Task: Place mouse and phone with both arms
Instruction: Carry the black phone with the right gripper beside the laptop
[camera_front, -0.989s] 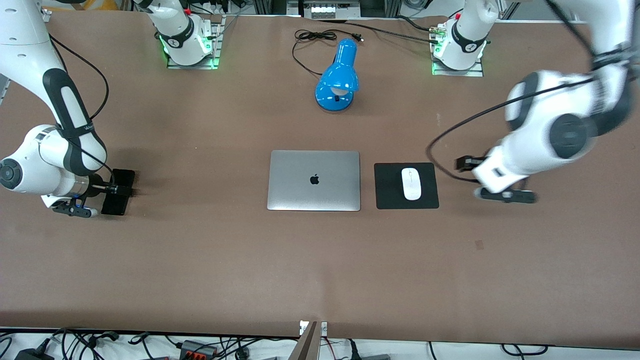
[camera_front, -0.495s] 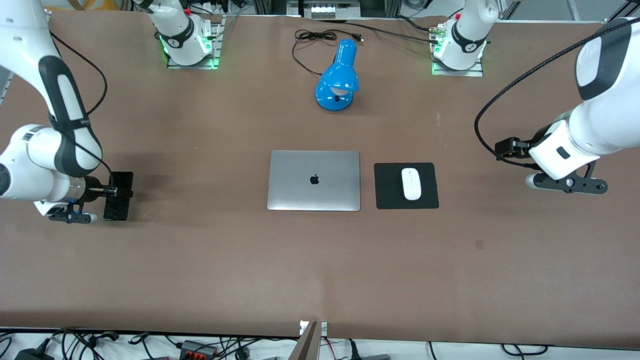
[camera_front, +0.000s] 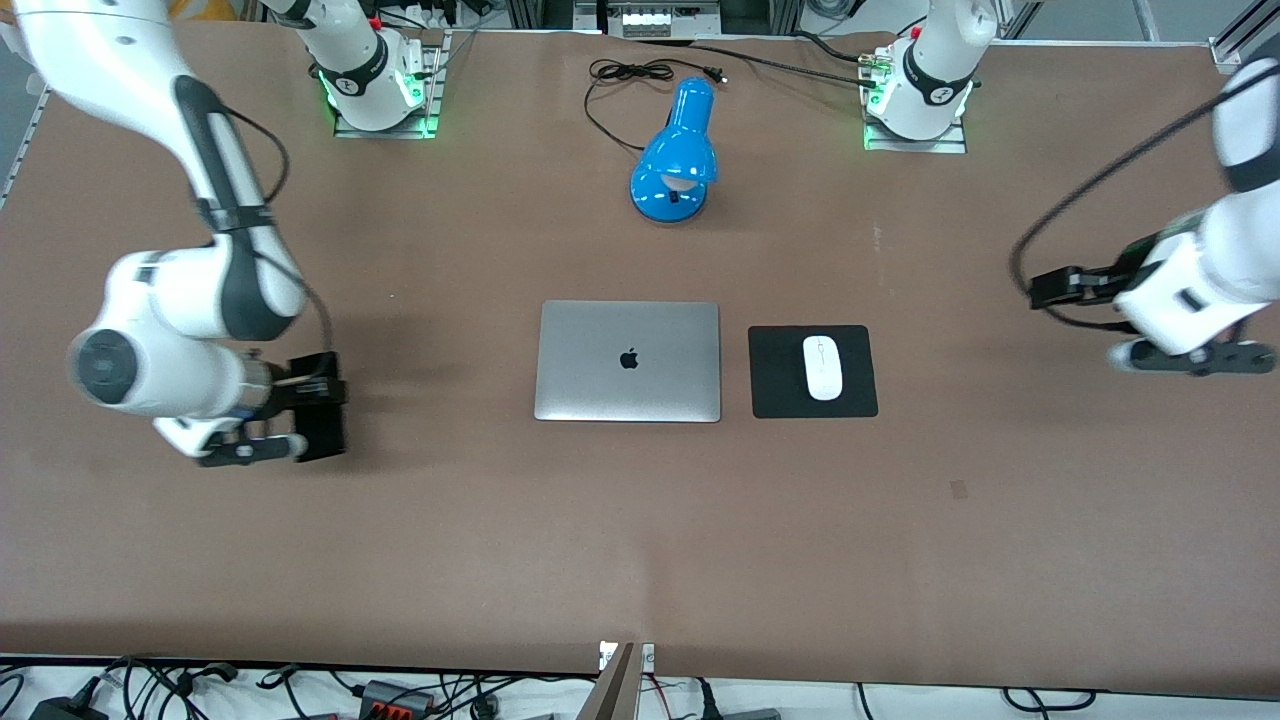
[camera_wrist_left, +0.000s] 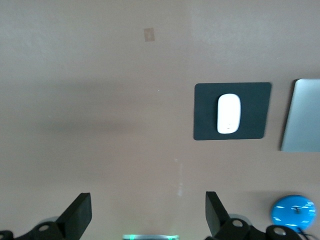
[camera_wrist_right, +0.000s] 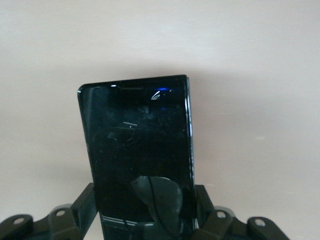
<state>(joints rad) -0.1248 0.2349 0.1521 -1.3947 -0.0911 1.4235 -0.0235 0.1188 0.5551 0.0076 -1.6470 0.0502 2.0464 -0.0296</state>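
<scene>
The white mouse (camera_front: 823, 367) lies on a square black pad (camera_front: 775, 375) beside the laptop; it also shows in the left wrist view (camera_wrist_left: 229, 113). My right gripper (camera_front: 318, 405) is shut on the black phone (camera_front: 325, 430) and holds it over bare table between the right arm's end and the laptop. In the right wrist view the phone (camera_wrist_right: 137, 135) stands between the fingers of the right gripper (camera_wrist_right: 145, 200). My left gripper (camera_front: 1170, 335) is over the table at the left arm's end, away from the pad. It is open and empty in the left wrist view (camera_wrist_left: 147, 215).
A closed silver laptop (camera_front: 628, 360) lies mid-table. A blue desk lamp (camera_front: 677, 155) with a black cord lies farther from the front camera, between the arm bases. The brown table (camera_front: 640, 540) is bare nearer the front camera.
My right gripper has carried the phone toward the laptop. My left arm has drawn away from the mouse pad toward its end of the table. Mouse, pad and laptop have not moved.
</scene>
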